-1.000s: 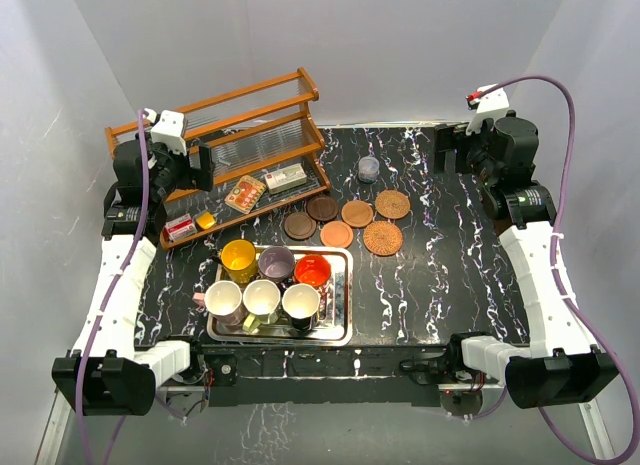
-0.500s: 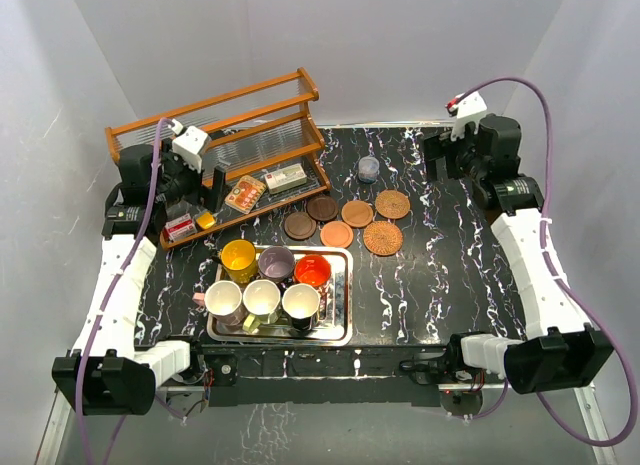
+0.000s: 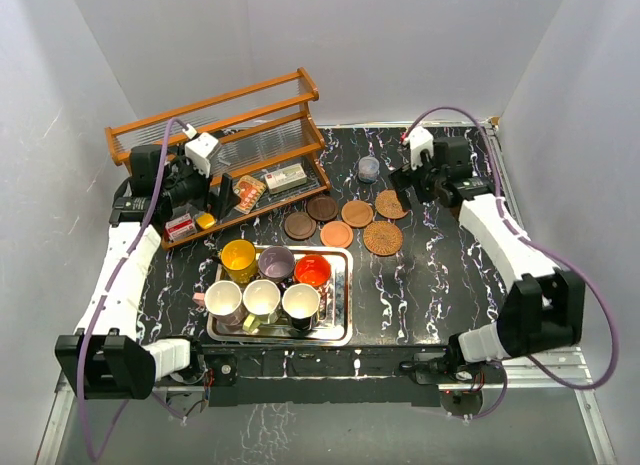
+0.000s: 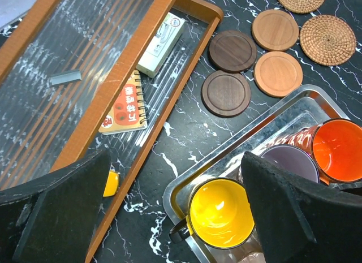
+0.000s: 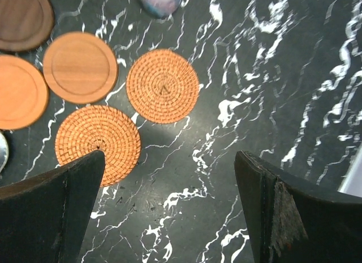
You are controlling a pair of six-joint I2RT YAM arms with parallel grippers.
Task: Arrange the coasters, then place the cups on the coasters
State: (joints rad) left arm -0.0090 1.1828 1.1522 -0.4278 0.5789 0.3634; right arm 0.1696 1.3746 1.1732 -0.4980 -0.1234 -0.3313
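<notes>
Six coasters lie in a cluster mid-table: two dark brown (image 3: 299,225) (image 3: 321,207), two smooth orange-brown (image 3: 357,213) (image 3: 337,233) and two woven (image 3: 392,204) (image 3: 383,238). Six cups stand on a metal tray (image 3: 345,295): yellow (image 3: 239,257), purple (image 3: 276,262) and red-orange (image 3: 312,271) behind, pink (image 3: 223,302), olive (image 3: 261,299) and cream (image 3: 300,303) in front. My left gripper (image 4: 175,161) hangs open and empty above the rack's front part, behind the yellow cup. My right gripper (image 5: 169,156) is open and empty over bare tabletop, just right of the woven coasters (image 5: 162,86) (image 5: 98,143).
A wooden rack (image 3: 215,135) at the back left holds a notebook (image 4: 125,102), a small box (image 4: 161,38) and other small items. A grey-blue pot (image 3: 368,168) stands behind the coasters. White walls enclose the table on three sides.
Both arms have swung inward. The left gripper moved right from the rack's left end towards the tray. The right gripper moved left from the back right corner to the woven coasters.
</notes>
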